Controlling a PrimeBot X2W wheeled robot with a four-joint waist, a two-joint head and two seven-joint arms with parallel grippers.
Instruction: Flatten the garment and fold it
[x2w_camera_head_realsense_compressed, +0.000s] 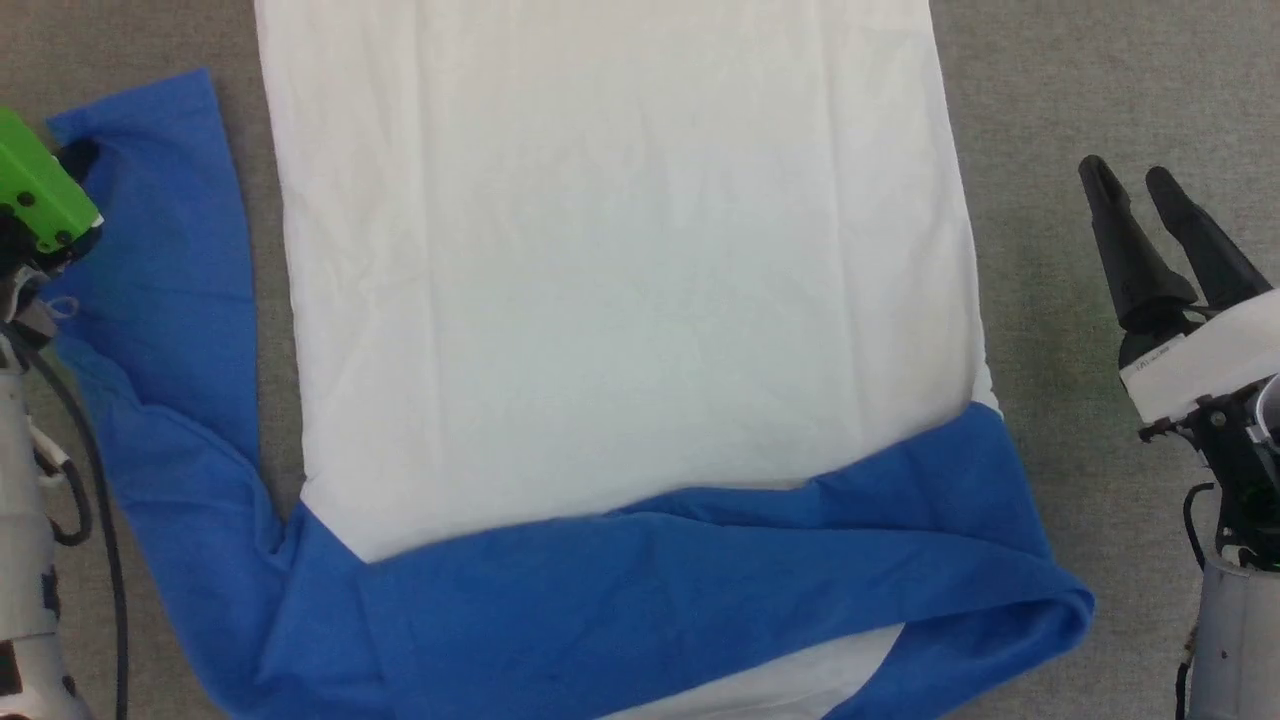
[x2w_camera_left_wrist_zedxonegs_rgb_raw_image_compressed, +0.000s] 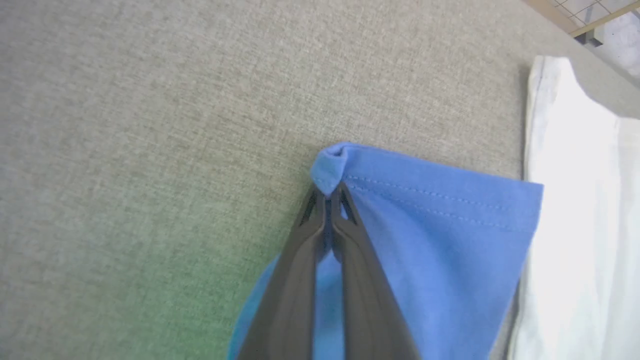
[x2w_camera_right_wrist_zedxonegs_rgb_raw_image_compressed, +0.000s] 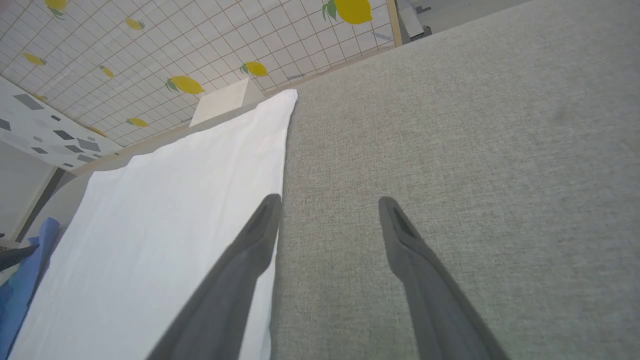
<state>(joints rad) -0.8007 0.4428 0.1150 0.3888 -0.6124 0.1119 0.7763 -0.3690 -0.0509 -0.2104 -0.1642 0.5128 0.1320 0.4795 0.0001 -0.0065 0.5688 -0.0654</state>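
The grey fabric surface (x2w_camera_head_realsense_compressed: 1100, 80) stretched under everything. The garment (x2w_camera_head_realsense_compressed: 620, 300) lay flat on it, white body spread wide, its blue shoulder band nearest me. The left sleeve (x2w_camera_head_realsense_compressed: 160, 250) ran out beside the body. My right gripper (x2w_camera_head_realsense_compressed: 1128, 172) hung just beside the garment's right edge, fingers spread, gripping nothing. My left gripper (x2w_camera_left_wrist_zedxonegs_rgb_raw_image_compressed: 328, 192) was clamped on that sleeve's cuff corner (x2w_camera_left_wrist_zedxonegs_rgb_raw_image_compressed: 330, 162).

Open grey surface (x2w_camera_head_realsense_compressed: 1040, 330) flanking garment (x2w_camera_head_realsense_compressed: 620, 300)
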